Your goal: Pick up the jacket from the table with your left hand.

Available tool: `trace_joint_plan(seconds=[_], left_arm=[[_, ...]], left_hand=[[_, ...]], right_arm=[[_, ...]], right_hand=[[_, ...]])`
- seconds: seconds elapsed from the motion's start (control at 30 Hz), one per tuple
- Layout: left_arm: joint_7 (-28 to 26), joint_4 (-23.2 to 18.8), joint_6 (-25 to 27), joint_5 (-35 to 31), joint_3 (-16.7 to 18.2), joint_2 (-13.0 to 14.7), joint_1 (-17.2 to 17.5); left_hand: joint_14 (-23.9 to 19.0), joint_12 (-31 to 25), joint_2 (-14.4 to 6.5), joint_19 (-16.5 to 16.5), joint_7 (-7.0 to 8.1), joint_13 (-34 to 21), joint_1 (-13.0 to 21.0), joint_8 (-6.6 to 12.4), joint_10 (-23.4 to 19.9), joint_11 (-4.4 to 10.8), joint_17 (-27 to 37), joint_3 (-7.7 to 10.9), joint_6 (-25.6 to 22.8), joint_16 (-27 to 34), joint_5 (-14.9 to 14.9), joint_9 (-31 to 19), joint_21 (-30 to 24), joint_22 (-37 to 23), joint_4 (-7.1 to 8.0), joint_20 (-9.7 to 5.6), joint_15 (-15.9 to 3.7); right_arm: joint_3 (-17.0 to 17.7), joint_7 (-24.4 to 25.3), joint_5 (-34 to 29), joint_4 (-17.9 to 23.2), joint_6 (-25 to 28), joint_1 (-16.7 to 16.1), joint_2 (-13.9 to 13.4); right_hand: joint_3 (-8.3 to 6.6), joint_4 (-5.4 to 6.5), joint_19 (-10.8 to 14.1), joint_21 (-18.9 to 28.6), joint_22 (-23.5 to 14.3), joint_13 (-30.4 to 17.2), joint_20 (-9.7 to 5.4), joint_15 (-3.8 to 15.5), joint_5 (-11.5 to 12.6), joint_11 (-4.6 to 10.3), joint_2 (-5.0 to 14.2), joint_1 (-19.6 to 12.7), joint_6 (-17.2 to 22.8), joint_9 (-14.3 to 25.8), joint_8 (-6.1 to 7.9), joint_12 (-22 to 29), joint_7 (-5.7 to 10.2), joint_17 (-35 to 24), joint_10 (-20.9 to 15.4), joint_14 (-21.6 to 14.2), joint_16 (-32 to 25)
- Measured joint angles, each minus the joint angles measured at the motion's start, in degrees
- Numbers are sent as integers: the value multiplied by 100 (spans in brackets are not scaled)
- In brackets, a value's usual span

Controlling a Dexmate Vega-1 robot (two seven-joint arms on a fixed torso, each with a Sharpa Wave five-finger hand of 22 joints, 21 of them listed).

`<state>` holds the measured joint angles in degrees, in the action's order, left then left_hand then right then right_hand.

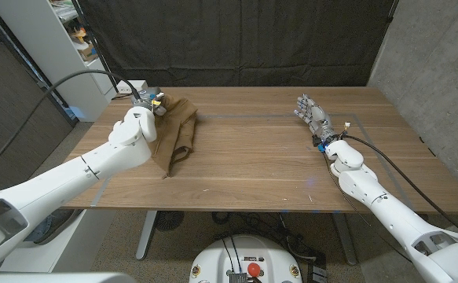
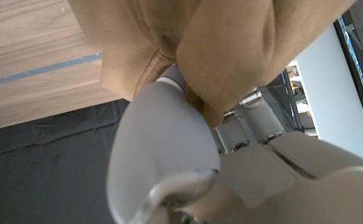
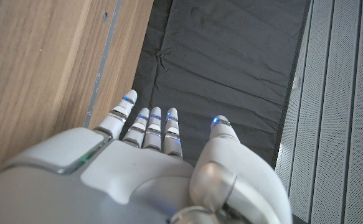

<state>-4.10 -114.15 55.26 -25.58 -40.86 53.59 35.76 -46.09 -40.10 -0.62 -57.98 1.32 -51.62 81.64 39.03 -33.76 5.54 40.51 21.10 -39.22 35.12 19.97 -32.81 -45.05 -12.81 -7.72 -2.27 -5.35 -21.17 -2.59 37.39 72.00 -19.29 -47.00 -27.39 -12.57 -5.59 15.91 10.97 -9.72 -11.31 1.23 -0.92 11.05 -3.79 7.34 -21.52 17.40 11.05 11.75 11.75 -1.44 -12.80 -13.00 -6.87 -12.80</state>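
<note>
Wooden table (image 1: 252, 169), left robot hand (image 1: 144, 106) gripping brown jacket (image 1: 178, 134), right robot hand (image 1: 313, 116) empty, fingers extended.

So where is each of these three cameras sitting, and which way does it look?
Head view: from the robot's head, down over both arms, the table and the jacket.
Left wrist view: on the left wrist, along the left robot hand into the jacket.
Right wrist view: on the right wrist, along the right robot hand past the table edge.
Head and left wrist views share the jacket.
</note>
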Motion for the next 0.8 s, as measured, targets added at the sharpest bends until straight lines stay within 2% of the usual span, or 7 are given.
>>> trace_joint_plan(seconds=[0.2, 0.3, 0.47, 0.8], left_arm=[[51, -116, 63, -83, 5, 44, -51], [73, -154, 82, -114, 5, 56, -78], [113, -228, 101, -183, 5, 70, -118], [214, -346, 188, -327, -24, 84, -195]], left_hand=[[0, 0, 0, 0, 0, -53, 0, 0, -30, 29, 27, 0, 0, -44, 45, 18, -46, 5, -1, 0, 1], [-9, 1, 0, 12, 0, -80, 0, 0, -30, 29, 27, 73, 0, -45, 50, 18, -78, 8, -13, -12, 11], [-26, 1, 0, 54, -40, -124, 0, 0, -60, 0, 47, 73, -40, -56, 50, 45, -142, 8, -12, -9, 4], [-66, 1, 0, 85, -61, -187, 0, -1, -103, 40, 82, 81, -65, -66, 88, 38, -242, 8, -4, -38, 2]], right_arm=[[9, 7, 6, 20, -21, -3, 1], [23, 26, 11, 37, -30, -24, 1], [47, 40, 27, 70, -48, -60, -3], [87, 64, 48, 125, -75, -111, -28]], right_hand=[[0, 0, 0, 0, 0, 0, 0, 0, 0, 0, 0, 0, 0, 0, 0, 0, 0, 0, 0, 0, 0], [0, 0, 0, 0, 0, 0, 0, 0, 0, 0, 0, 0, 0, 0, 0, 0, 0, 0, 0, 0, 0], [0, 0, 0, 0, 0, 0, 0, 0, 0, 0, 0, 0, 0, 0, 0, 0, 0, 0, 0, 0, 0], [0, 0, 0, 0, 0, 0, 0, 1, 0, 0, 0, 0, 0, 0, 0, 0, 0, 0, 0, 1, 0]])
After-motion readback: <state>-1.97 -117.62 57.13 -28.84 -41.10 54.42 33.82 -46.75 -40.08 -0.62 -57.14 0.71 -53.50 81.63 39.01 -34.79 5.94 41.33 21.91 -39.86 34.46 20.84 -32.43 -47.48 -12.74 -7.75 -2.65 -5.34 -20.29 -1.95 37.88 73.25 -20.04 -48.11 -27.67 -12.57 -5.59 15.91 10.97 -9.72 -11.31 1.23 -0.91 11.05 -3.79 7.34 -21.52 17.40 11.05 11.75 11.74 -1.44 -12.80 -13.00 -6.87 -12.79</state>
